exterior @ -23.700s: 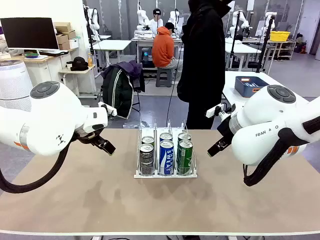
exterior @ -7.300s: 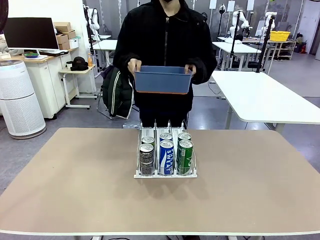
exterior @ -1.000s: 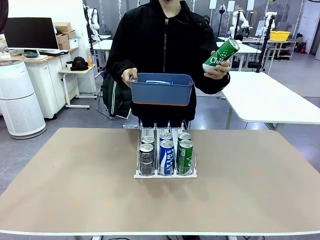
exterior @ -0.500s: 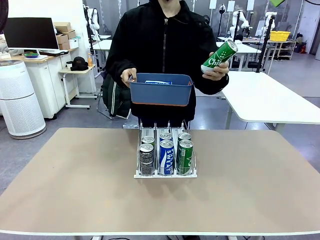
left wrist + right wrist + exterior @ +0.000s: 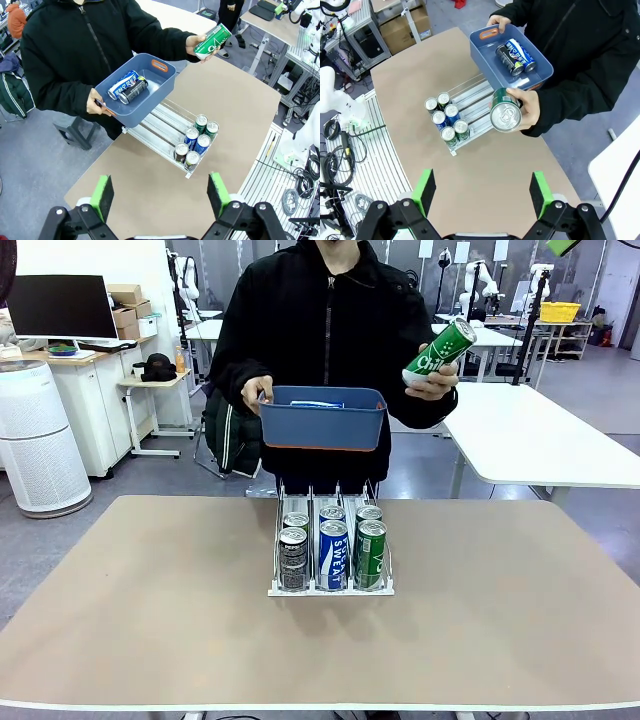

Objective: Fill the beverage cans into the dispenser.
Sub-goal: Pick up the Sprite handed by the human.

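Above the tabletop (image 5: 150, 630), the left gripper (image 5: 161, 194) hangs with its green pads (image 5: 104, 196) spread wide and nothing between them. The right gripper (image 5: 482, 192) hangs the same way, jaws wide apart and empty. Beyond them, at the far edge of the tabletop, a person in a black jacket (image 5: 330, 320) stands with a green can (image 5: 440, 348) tilted in one raised hand (image 5: 437, 382), well above the table and off to one side of a blue bin (image 5: 325, 422). The other hand (image 5: 256, 393) grips the bin by one end and holds it level in front of the body, above the back of the dispenser (image 5: 330, 591). Two more cans lie on their sides in the bin, touching: a blue-and-white can (image 5: 122, 85) and a dark can (image 5: 133, 92). The dispenser sits at the middle of the tabletop, its back end reaching toward the far edge. Each of its three lanes holds two upright cans at the near end: dark grey cans (image 5: 292, 558) in the lane on the robot's left, blue cans (image 5: 333, 554) in the middle lane, green cans (image 5: 371, 553) in the lane on the robot's right.
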Robot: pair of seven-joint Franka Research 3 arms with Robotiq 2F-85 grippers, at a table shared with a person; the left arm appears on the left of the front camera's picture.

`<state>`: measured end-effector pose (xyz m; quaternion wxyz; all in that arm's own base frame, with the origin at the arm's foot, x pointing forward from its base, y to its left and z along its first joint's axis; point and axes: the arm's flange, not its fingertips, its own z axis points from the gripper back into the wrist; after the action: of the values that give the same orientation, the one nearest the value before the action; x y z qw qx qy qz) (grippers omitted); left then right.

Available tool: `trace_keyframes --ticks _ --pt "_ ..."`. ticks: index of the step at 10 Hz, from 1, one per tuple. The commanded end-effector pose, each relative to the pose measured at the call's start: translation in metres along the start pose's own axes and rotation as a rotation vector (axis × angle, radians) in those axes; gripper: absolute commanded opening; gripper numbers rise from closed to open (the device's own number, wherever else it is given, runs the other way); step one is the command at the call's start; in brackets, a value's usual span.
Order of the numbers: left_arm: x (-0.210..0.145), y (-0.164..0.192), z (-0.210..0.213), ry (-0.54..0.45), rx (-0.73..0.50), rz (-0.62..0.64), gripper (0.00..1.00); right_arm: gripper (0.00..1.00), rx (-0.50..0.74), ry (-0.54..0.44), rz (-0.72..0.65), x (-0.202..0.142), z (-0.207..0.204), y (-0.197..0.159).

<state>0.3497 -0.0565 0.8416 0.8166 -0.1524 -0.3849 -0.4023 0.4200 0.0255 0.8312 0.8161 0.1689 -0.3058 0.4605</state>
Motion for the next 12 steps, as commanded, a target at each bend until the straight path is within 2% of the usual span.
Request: trace_keyframes --ticks 1,8,10,12 --pt "0.001 0.000 0.001 -0.016 -0.010 0.014 1.00 1.00 0.006 -0.013 0.016 0.000 -0.002 -0.001" --pt "0.001 0.000 0.001 -0.016 -0.010 0.014 1.00 1.00 0.002 -0.001 0.003 0.000 0.000 0.000" --pt "0.001 0.000 0.001 -0.016 -0.010 0.014 1.00 1.00 -0.042 -0.058 0.049 0.003 -0.017 0.002" --pt "0.001 0.000 0.001 -0.016 -0.010 0.014 1.00 1.00 -0.045 -0.071 0.065 0.005 -0.033 0.001"
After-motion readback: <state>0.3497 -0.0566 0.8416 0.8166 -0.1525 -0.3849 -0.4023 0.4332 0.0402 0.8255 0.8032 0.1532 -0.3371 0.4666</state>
